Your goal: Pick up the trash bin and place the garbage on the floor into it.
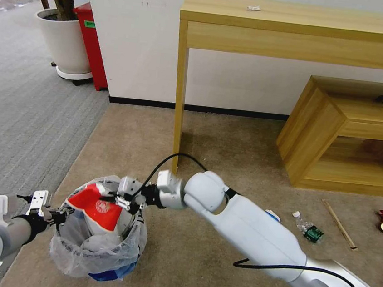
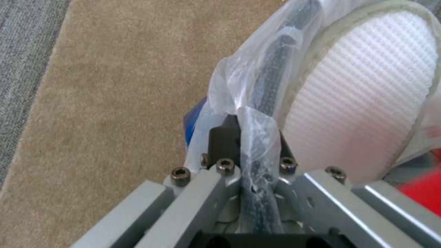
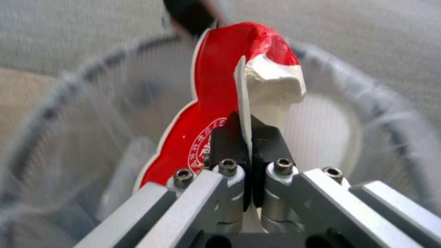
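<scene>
Carpet (image 1: 227, 147), beige, lies beneath the trash bin (image 1: 109, 274), whose bagged rim the left gripper (image 1: 58, 216) pinches, while directly above its mouth the right gripper (image 1: 119, 200) is clamped on the crushed red-white cup (image 1: 100, 209).

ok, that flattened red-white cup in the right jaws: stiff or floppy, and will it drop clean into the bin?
Probably floppy: the cup is crushed flat and curls over above the right gripper, whose jaws pinch its thin edge. Likely light, being thin paper. It may catch on the trash bin's crinkly liner rather than fall straight.
</scene>
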{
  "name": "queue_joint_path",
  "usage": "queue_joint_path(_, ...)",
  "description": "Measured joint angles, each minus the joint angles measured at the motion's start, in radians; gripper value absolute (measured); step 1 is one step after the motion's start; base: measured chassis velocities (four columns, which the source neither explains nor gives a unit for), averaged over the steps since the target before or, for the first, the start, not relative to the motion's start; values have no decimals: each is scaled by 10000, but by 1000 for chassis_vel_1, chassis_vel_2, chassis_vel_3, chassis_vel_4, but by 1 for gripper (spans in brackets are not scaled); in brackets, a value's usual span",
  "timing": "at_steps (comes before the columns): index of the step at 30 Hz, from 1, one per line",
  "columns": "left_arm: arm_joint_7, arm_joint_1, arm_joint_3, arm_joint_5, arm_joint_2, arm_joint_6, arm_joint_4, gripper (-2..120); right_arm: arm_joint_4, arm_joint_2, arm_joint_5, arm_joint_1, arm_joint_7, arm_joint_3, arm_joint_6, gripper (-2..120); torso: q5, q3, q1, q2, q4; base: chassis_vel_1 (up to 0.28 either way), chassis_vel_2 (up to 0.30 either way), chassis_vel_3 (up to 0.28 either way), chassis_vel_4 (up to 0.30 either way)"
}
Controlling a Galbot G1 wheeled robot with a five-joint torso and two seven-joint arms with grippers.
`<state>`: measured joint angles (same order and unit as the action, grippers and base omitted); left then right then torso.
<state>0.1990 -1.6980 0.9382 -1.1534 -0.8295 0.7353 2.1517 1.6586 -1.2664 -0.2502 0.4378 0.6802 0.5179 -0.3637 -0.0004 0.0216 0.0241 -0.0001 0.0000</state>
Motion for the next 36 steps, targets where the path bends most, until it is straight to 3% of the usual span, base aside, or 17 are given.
queue_joint_path(3, -8, -77, 92, -34, -14, 5, 70, 0, -134, -76, 219, -3, -101, 124, 17, 0, 0, 0, 0, 0, 1, 0, 0, 0, 0)
queue_joint_path(5, -14, -101, 123, -42, -36, 3, 78, 0, -131, -99, 57, 20, -634, 158, 16, 11, 0, 0, 0, 0, 0, 0, 0, 0, 0)
queue_joint_path(7, -22, -88, 123, -42, -56, 2, 36, 0, -60, -99, -123, 32, -944, 116, 14, 14, 0, 0, 0, 0, 0, 0, 0, 0, 0)
queue_joint_path(14, -116, 65, 242, 128, -536, 3, -517, 0, 804, 239, -1760, 186, -2123, -930, -363, 44, -2, 0, 0, 0, -1, 0, 0, 0, 0)
queue_joint_path(15, -116, 65, 242, 128, -536, 3, -517, 0, 804, 239, -1760, 186, -2123, -930, -363, 44, -2, 0, 0, 0, -1, 0, 0, 0, 0)
queue_joint_path(18, -245, -4, 397, 252, -850, 2, -659, 0, 1053, 316, -2575, 503, -3449, -1584, -597, 59, 0, 0, 0, 1, 0, 0, 0, 0, 0)
queue_joint_path(20, -306, -71, 455, 306, -932, 3, -672, 0, 985, 344, -2721, 593, -3837, -1793, -648, 63, 0, -1, 0, 0, 0, 0, 0, 0, 0)
queue_joint_path(22, -389, -196, 570, 349, -1053, 3, -631, 0, 147, 416, -2500, 746, -3999, -2251, -511, 74, 0, -1, 0, 2, 1, 0, 0, 0, 0)
queue_joint_path(23, -389, -196, 570, 349, -1053, 3, -631, 0, 147, 416, -2500, 746, -3999, -2251, -511, 74, 0, -1, 0, 2, 1, 0, 0, 0, 0)
queue_joint_path(29, -424, -271, 646, 351, -1197, 1, -348, 0, -3264, 349, -917, 819, -2910, -2497, 768, 96, 2, 0, 0, 2, -4, 0, 0, 0, 0)
queue_joint_path(31, -418, -272, 623, 347, -1214, 0, -262, 0, -4639, 61, -323, 805, -2582, -2438, 1404, 100, 3, 1, 0, 2, 1, 0, 0, 0, 0)
queue_joint_path(36, -407, -330, 589, 349, -1215, 0, -212, 0, -5764, -168, 197, 849, -2330, -2271, 1589, 100, 0, 0, 0, 1, -1, 0, 0, 0, 0)
